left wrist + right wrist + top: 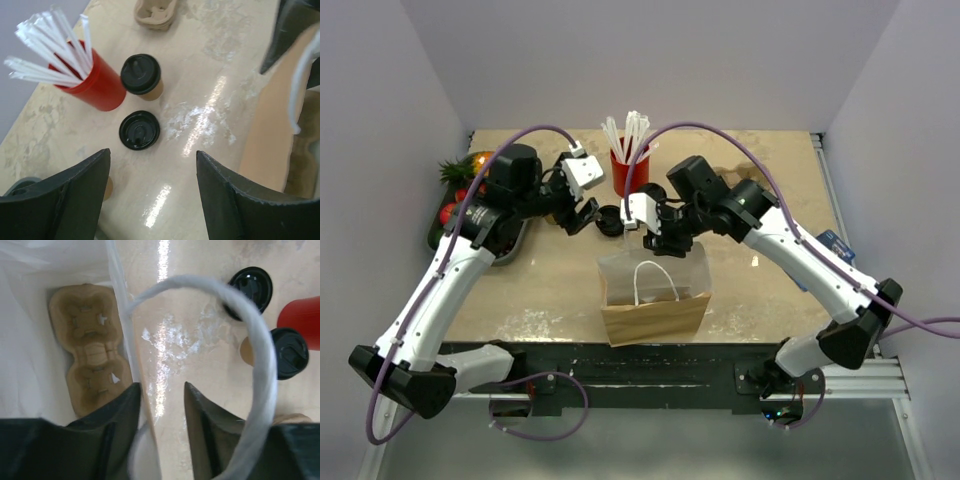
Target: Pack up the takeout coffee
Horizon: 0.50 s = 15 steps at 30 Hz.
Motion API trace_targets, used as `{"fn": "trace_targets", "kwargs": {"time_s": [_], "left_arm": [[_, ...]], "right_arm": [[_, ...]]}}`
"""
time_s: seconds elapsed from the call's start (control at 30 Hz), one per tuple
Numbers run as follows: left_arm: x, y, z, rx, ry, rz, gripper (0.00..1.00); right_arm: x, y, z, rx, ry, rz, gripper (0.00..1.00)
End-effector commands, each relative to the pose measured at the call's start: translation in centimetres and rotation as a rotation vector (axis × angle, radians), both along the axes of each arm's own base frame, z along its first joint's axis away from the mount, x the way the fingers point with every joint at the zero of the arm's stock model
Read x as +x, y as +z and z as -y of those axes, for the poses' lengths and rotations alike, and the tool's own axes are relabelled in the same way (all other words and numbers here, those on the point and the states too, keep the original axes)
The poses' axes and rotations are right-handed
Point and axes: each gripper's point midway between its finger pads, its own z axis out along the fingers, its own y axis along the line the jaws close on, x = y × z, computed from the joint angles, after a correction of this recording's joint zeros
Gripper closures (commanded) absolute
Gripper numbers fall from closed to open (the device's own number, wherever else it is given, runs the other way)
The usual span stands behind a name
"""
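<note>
At the near edge of the table [550, 290] stands the kraft paper bag [655, 315], mouth up, white inside, a white handle [260, 340] looping above its rim; the right gripper [161, 385] hangs over the bag's far rim, its jaws partly apart and astride the bag wall, the left finger against the wall and a gap showing on the other side, so nothing is pinched; on the bag's side of that wall a moulded pulp cup carrier [90, 365] shows amid the white lining, though whether it lies inside the bag I cannot tell; just beyond the bag, to the left, the left gripper [153, 155] hovers above the table with its jaws spread wide and nothing between them; below it a loose flat black lid [139, 130] lies on the table; a little farther and to the right stands the takeout coffee [141, 76], upright, black lid on, outside the bag and untouched by either gripper; just beside it, farther back, is the red straw cup [626, 172], full of white wrapped straws; at the far left edge sits a dark tray of fruit [455, 200].
</note>
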Motion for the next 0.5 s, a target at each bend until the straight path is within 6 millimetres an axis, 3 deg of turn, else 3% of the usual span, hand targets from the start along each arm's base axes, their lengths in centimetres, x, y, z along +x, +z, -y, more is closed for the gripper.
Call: {"fn": "trace_targets", "kwargs": {"time_s": [0.0, 0.1, 0.13, 0.23, 0.37, 0.43, 0.47], "left_arm": [[2.7, 2.4, -1.7, -0.016, 0.080, 0.086, 0.27], [3.4, 2.9, -2.1, -0.035, 0.111, 0.097, 0.27], [3.6, 3.1, -2.2, -0.040, 0.120, 0.106, 0.27], [4.1, 3.1, -2.4, -0.049, 0.136, 0.111, 0.27], [4.5, 2.9, -2.4, -0.059, 0.144, 0.107, 0.27], [4.6, 2.8, -2.1, -0.074, 0.139, 0.102, 0.27], [4.7, 2.7, -2.1, -0.078, 0.141, 0.099, 0.27]], "right_arm": [[-0.6, 1.7, -0.4, 0.033, 0.071, -0.016, 0.62], [0.3, 3.0, -0.6, 0.063, 0.059, 0.013, 0.76], [0.7, 3.7, -0.7, 0.079, 0.052, 0.033, 0.87], [1.1, 6.2, -0.9, 0.145, 0.047, 0.097, 1.00], [0.9, 9.3, -1.0, 0.237, 0.057, 0.211, 1.00], [0.8, 8.6, -0.7, 0.225, 0.048, 0.235, 1.00], [0.1, 9.2, -0.7, 0.244, 0.068, 0.275, 1.00]]}}
